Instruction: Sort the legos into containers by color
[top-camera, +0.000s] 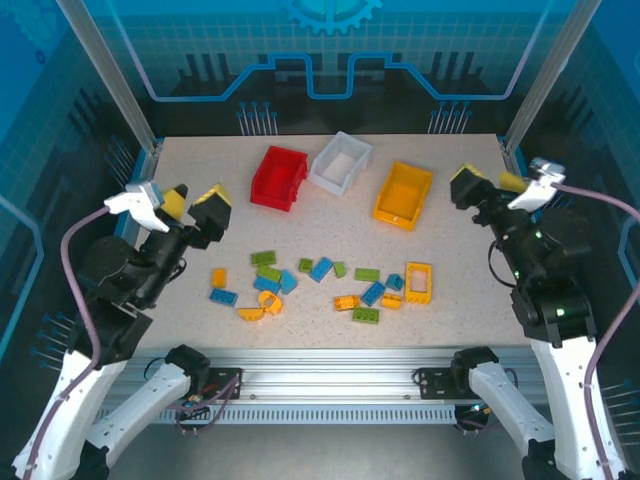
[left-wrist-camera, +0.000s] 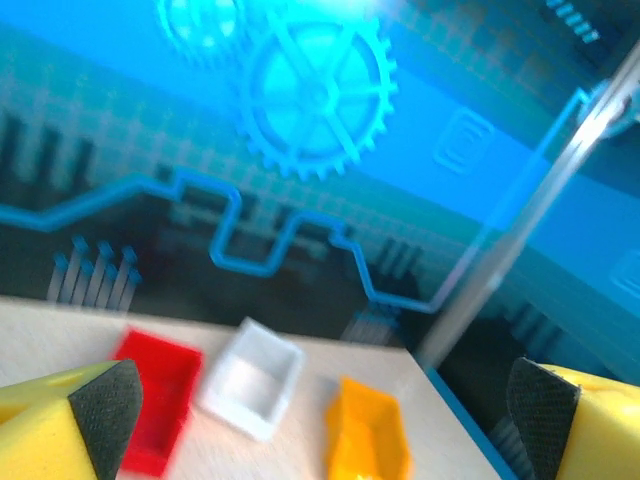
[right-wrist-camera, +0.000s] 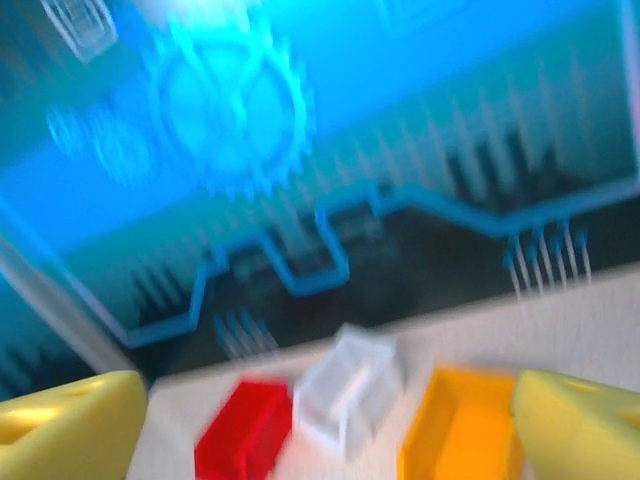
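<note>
legos (top-camera: 320, 285) lie scattered toward table (top-camera: 200, 160) near edge | red bin (top-camera: 270, 190), white bin (top-camera: 330, 182), orange-yellow bin (top-camera: 395, 215) stand empty along far edge | left gripper (top-camera: 193, 205), right gripper (top-camera: 488, 183) hover at side edges, jaws spread, empty | advice: take an outlying lego first, straddling it squarely

Pale speckled table (top-camera: 300, 225) — blue gear-patterned backdrop (top-camera: 330, 12) behind it.

I observe blue, green and orange-yellow legos (top-camera: 322, 268) scattered loose on the near tabletop (top-camera: 460, 300). Behind them, upright in a row: red bin (top-camera: 268, 190), white bin (top-camera: 328, 182), orange-yellow bin (top-camera: 392, 214).
</note>
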